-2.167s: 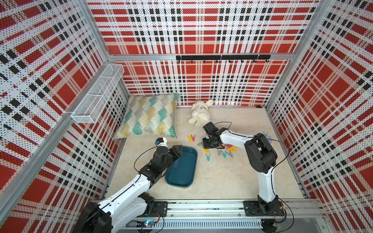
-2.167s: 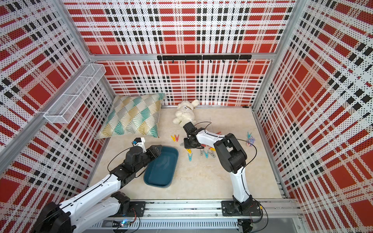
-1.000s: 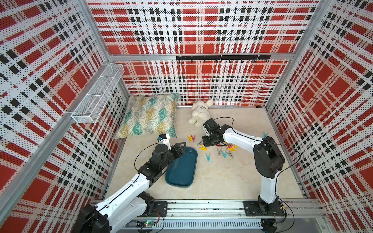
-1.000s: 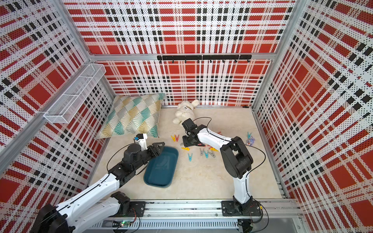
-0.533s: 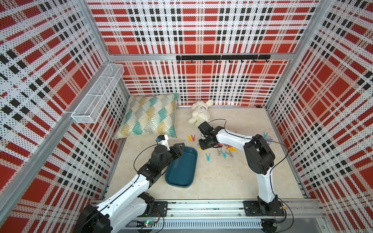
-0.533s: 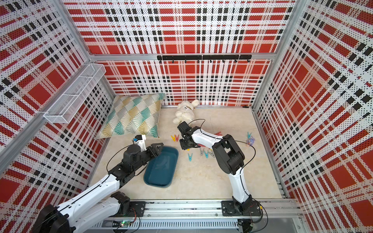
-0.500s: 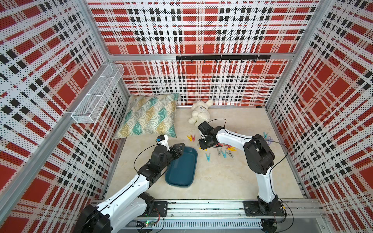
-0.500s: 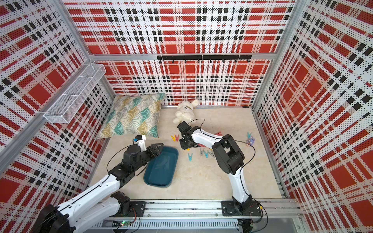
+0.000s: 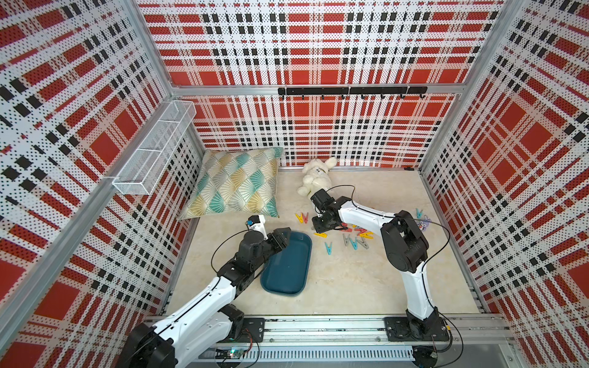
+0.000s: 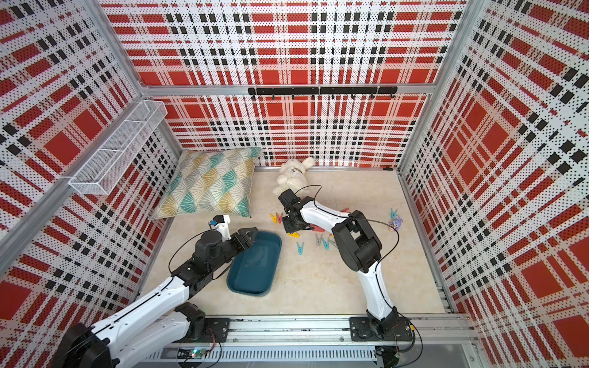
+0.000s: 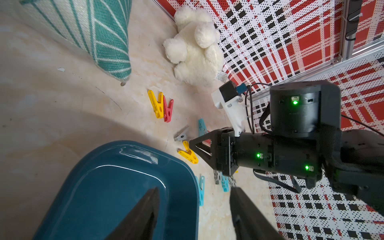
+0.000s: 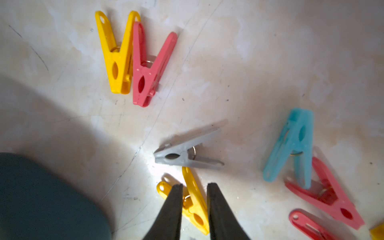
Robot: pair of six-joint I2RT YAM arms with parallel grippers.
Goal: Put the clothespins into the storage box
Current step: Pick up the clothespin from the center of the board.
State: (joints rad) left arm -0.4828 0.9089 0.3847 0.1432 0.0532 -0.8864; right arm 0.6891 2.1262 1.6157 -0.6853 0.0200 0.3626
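The storage box (image 9: 288,270) (image 10: 255,267) is a dark teal tray left of centre. My left gripper (image 9: 284,238) (image 11: 195,209) hangs open at its far left corner, one finger over the inside (image 11: 104,187) and one outside the rim. Clothespins lie scattered to the right (image 9: 353,237). My right gripper (image 9: 318,228) (image 12: 194,186) is low over a yellow clothespin (image 12: 197,205) (image 9: 320,235) lying flat. Its fingers stand close on either side, still slightly apart. A grey pin (image 12: 182,154), a light blue one (image 12: 295,141) and a yellow-and-red pair (image 12: 133,60) lie nearby.
A patterned pillow (image 9: 239,184) leans at the back left and a white plush toy (image 9: 315,180) lies behind the right gripper. A white wire basket (image 9: 153,153) hangs on the left wall. One blue pin (image 9: 419,212) lies by the right wall.
My right gripper has shifted a little left and up over the yellow clothespin, and its jaws have narrowed. The left arm has stayed put over the box corner.
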